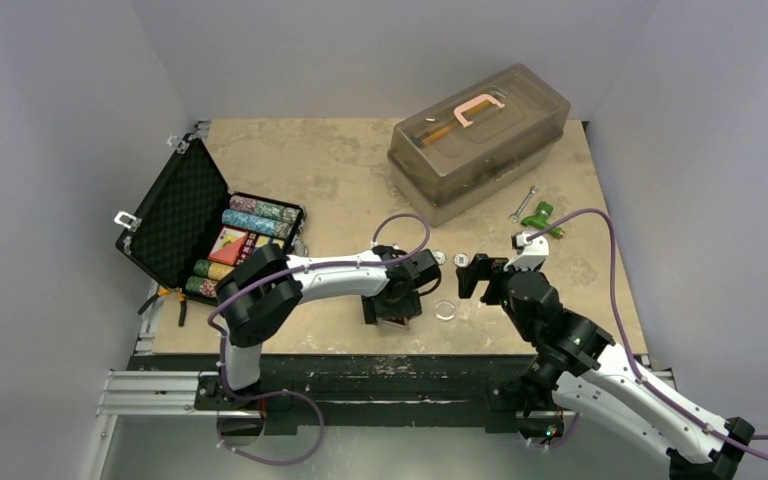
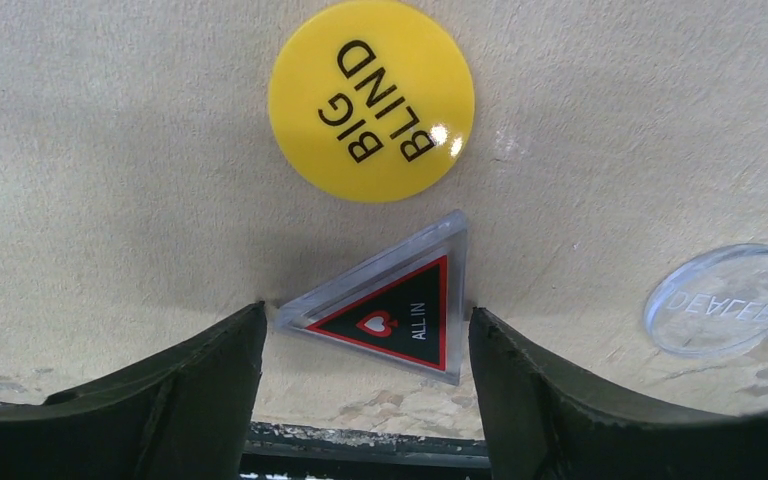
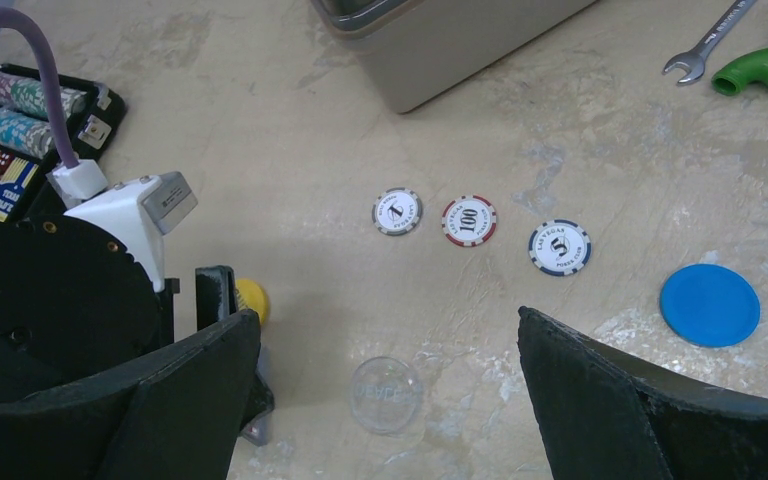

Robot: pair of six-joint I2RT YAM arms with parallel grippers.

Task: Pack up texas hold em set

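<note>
The black case lies open at the table's left, holding rows of chips and a red card box. My left gripper is down at the table's near edge. Its open jaws flank the clear triangular "ALL IN" token, with both tips almost touching it. Just beyond the token is a yellow "BIG BLIND" disc. A clear "DEALER" disc sits on the table below my right gripper, which hangs wide open and holds nothing. Three loose chips and a blue disc lie further out.
A translucent grey tub with a pink clamp on top stands at the back right. A wrench and a green-handled tool lie in front of it. The table's front edge is right behind the left fingers.
</note>
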